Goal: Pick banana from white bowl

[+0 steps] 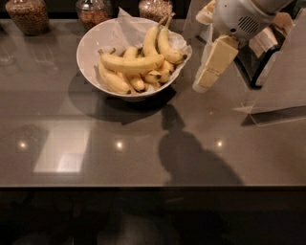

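The white bowl [91, 45] with a crumpled paper liner stands at the back of the dark table, left of centre. It holds several bananas. The banana [131, 63], long, plain yellow and gently curved, lies across the top of the pile. Two strongly curved bananas with long stems [162, 40] lean at the bowl's right side. My gripper [200, 85] hangs from the white arm at the upper right, above the table just right of the bowl's rim, apart from the bowl and holding nothing that I can see.
Three glass jars [28, 14] [93, 10] [155, 7] stand behind the bowl. A clear plastic stand [282, 76] and a dark wire rack [256, 67] are at the right. The table's front edge [153, 185] runs across the lower view.
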### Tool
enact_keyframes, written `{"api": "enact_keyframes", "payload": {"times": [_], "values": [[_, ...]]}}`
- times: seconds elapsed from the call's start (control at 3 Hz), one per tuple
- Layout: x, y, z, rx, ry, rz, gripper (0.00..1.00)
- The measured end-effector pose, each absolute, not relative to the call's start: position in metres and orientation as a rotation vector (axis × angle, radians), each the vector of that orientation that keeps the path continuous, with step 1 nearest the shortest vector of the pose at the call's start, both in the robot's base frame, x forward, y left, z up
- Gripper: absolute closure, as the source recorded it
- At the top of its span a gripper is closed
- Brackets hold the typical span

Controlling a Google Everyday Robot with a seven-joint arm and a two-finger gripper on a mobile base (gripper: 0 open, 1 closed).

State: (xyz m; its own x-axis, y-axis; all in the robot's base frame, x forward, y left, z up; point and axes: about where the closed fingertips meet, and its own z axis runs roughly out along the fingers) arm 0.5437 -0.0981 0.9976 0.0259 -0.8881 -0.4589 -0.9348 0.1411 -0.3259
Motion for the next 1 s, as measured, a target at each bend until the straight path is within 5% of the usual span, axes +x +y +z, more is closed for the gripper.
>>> {"api": "enact_keyframes", "payload": {"times": [1.0], "values": [[0.597, 0.018, 0.969, -1.788, 1.697, 0.226, 0.00]]}}
